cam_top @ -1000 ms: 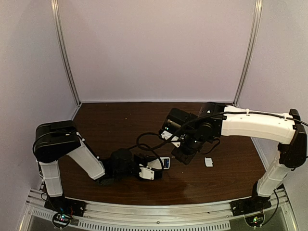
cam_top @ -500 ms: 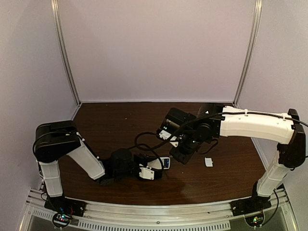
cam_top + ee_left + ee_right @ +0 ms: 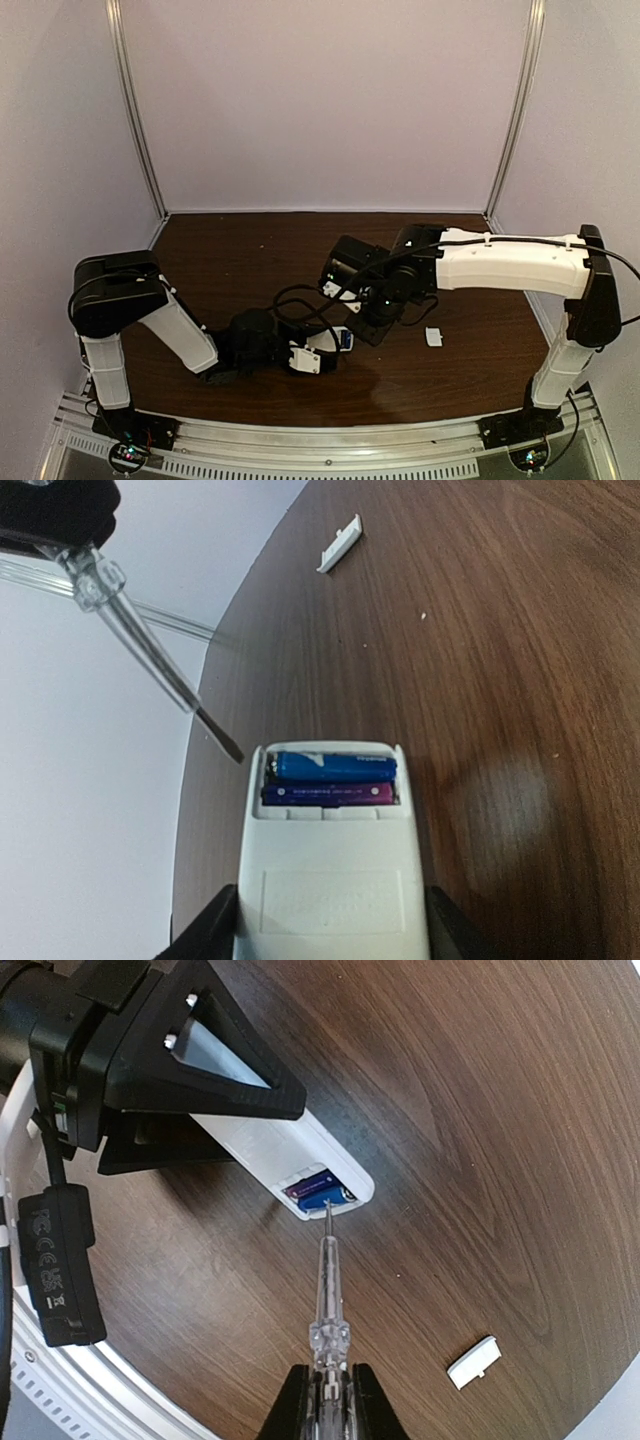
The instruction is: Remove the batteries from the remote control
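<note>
Swung leftward, the right gripper (image 3: 325, 1388), clenched on the screwdriver (image 3: 326, 1280), aims its tip just beside the batteries (image 3: 330, 780) in the remote control (image 3: 330, 875) grasped by the left gripper (image 3: 330, 930).

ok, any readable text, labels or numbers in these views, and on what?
No text reads clearly.
blue battery: pale print, too blurred.
purple battery: tiny print, too small.
black cable box: embossed marks, not legible.
remote control: faint embossed panel, unreadable.

Two batteries (image 3: 330, 780) in remote control (image 3: 330, 895), screwdriver (image 3: 150, 650) beside
</note>
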`<act>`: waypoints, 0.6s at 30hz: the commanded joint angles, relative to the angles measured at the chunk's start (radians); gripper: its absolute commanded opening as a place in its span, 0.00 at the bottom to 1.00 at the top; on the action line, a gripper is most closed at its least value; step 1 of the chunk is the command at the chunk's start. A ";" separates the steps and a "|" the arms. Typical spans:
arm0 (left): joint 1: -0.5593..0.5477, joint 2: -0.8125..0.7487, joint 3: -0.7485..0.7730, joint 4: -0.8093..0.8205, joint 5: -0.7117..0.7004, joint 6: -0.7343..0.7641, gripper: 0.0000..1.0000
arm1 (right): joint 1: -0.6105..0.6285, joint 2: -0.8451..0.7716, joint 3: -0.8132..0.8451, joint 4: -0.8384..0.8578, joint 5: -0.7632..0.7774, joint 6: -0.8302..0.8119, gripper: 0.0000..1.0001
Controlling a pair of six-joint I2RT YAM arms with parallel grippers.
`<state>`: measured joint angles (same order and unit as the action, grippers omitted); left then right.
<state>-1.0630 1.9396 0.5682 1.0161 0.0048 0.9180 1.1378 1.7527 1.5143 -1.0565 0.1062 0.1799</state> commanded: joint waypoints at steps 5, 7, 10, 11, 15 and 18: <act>-0.003 0.015 0.015 0.016 0.015 -0.002 0.00 | -0.003 0.016 -0.001 0.017 0.044 -0.010 0.00; -0.003 0.014 0.015 0.016 0.015 -0.002 0.00 | -0.003 0.019 -0.001 0.018 0.040 -0.011 0.00; -0.003 0.015 0.015 0.016 0.014 -0.001 0.00 | -0.004 0.026 0.001 0.011 0.042 -0.011 0.00; -0.003 0.014 0.015 0.016 0.014 -0.001 0.00 | -0.003 0.027 0.001 0.011 0.042 -0.011 0.00; -0.003 0.014 0.015 0.016 0.015 -0.001 0.00 | -0.007 0.031 -0.002 0.005 0.056 -0.011 0.00; -0.003 0.015 0.015 0.016 0.015 -0.001 0.00 | -0.011 0.034 -0.007 0.008 0.058 -0.011 0.00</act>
<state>-1.0630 1.9400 0.5682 1.0161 0.0048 0.9180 1.1343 1.7699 1.5143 -1.0500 0.1322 0.1783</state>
